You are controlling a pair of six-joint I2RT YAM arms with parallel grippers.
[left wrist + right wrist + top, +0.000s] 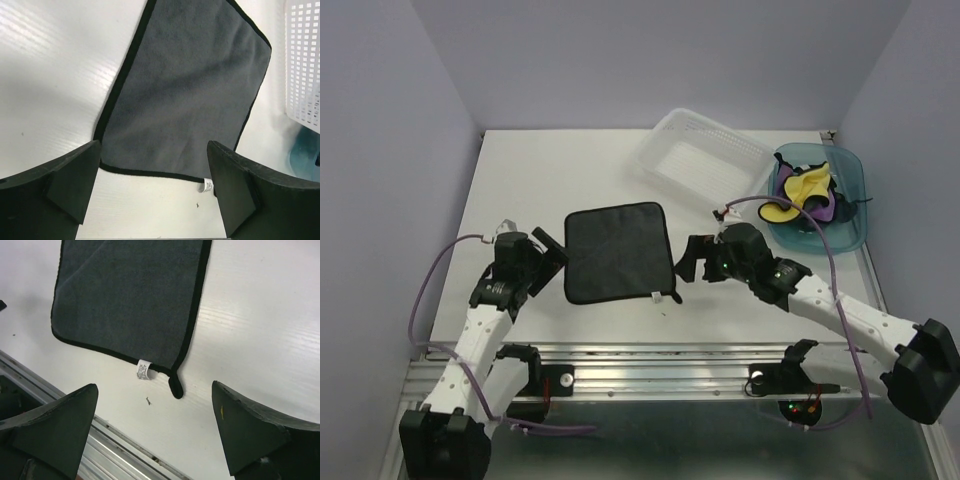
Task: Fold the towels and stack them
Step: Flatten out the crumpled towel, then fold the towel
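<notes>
White desk [520, 180] ran from the near rail to the far wall and carried everything noted here. Dark slate towel [618, 250] lay spread flat and unfolded near the middle of the desk, roughly square, black-edged, turned slightly off the desk's lines, and touching nothing else. White slotted basket [700, 150] sat at the far right, set at an angle, well apart from the dark slate towel; nothing could be made out inside it. Teal bin [850, 235] stood just beside the basket on its right, close to the right edge of the desk. Inside the bin, a yellow towel [800, 190] lay bunched on top, with a purple towel [830, 208] crumpled beneath and around it; some darker cloth also showed there, colour not clear. So 1 towel lay out on the desk and at least 2 in the bin. Left gripper [555, 250] hung just off the dark slate towel's left edge, its 2 fingers spread wide apart with nothing between them; in the left wrist view the towel's near edge lay in the gap below. Right gripper [686, 260] hung just off the towel's right edge, fingers likewise wide apart and holding nothing. A small white label [143, 369] stuck out from the towel's near hem, and a short black loop [175, 386] lay at the near right corner beside it.
</notes>
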